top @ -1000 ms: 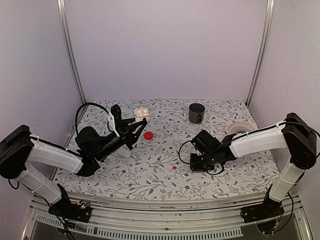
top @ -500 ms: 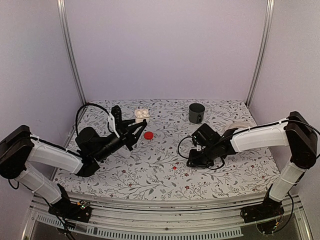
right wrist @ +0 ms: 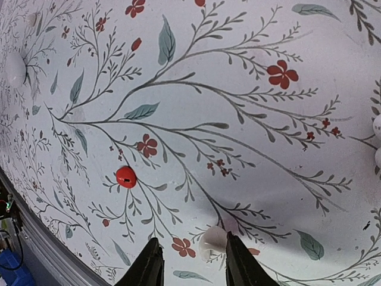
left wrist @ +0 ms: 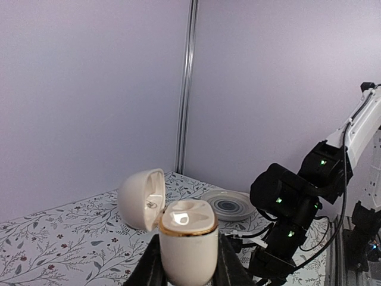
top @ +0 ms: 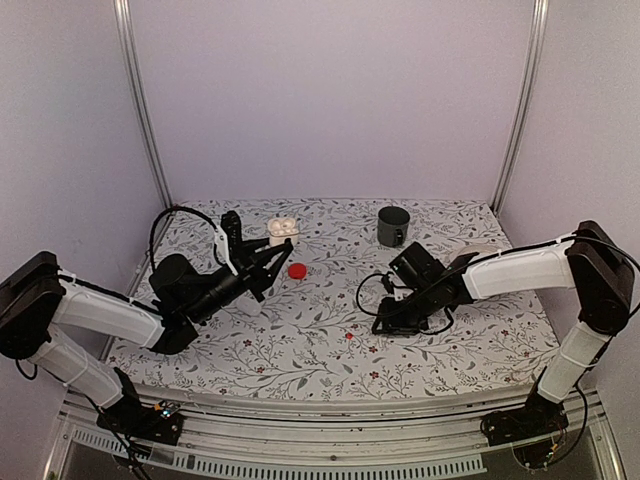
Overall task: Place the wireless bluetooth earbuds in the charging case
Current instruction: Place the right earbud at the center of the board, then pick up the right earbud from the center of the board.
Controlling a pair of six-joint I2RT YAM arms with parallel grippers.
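Observation:
The charging case (left wrist: 189,238) is cream-white with a gold rim. Its lid (left wrist: 141,198) is swung open to the left. My left gripper (left wrist: 186,268) is shut on the case body and holds it upright above the table. In the top view the case (top: 283,229) sits at the left gripper's (top: 272,250) tips. A white earbud (right wrist: 212,241) lies on the table between my right gripper's (right wrist: 191,262) open fingers, against the right finger (right wrist: 238,262). The right gripper (top: 384,322) hovers low over the middle of the table.
A flat red disc (top: 297,270) lies just right of the left gripper. A small red piece (top: 349,335) (right wrist: 125,176) lies left of the right gripper. A grey mug (top: 393,226) stands at the back. A striped plate (left wrist: 229,204) sits at the back right, behind the right arm.
My right gripper has moved a little left and toward the back and now stands over the white earbud. The left gripper and the case have barely moved.

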